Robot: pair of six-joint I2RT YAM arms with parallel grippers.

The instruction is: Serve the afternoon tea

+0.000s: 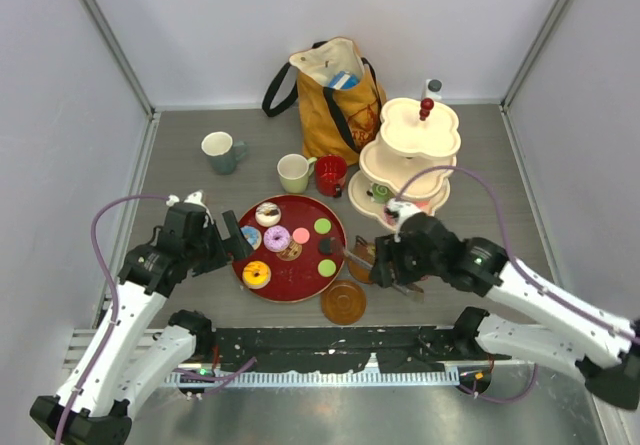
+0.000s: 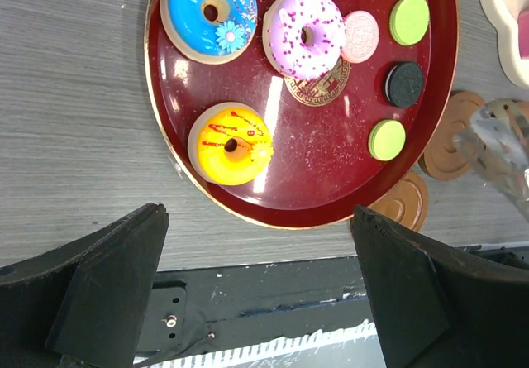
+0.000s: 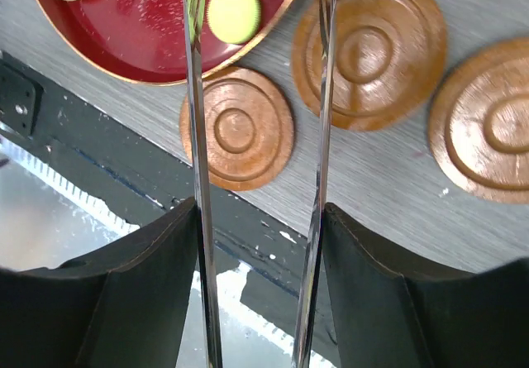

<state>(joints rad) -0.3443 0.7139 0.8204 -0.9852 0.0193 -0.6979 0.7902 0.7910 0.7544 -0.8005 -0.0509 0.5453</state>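
Our left gripper (image 1: 238, 240) hangs spread as wide as it goes and empty, at the left rim of the red tray (image 1: 300, 293). Our right gripper (image 1: 385, 263) is clamped partway on metal tongs (image 1: 352, 255) that reach towards the tray's right rim. From above, the sweets (image 1: 277, 237) lie between the two grippers. The three-tier stand (image 1: 410, 150) rises just beyond the right one, and the mugs (image 1: 293, 172) stand well beyond both. We judge the tongs are carried because small pieces are easier to pinch with them than with broad fingers.

From the left wrist, the yellow donut (image 2: 231, 145) lies just ahead of the open fingers (image 2: 107, 285), with the blue donut (image 2: 207, 12) and purple donut (image 2: 306, 33) farther ahead. The black macaron (image 2: 404, 83) sits ahead and off to one side. Nothing is between the jaws.

From the right wrist, the tongs' blades run forward out of the fingers (image 3: 124, 285) and stand apart, their tips out of frame. A green macaron (image 3: 234, 12) lies between them; we cannot tell whether a blade touches it. Of three saucers (image 3: 237, 128), one lies between the blades, one is crossed by a blade and one lies off to the side.
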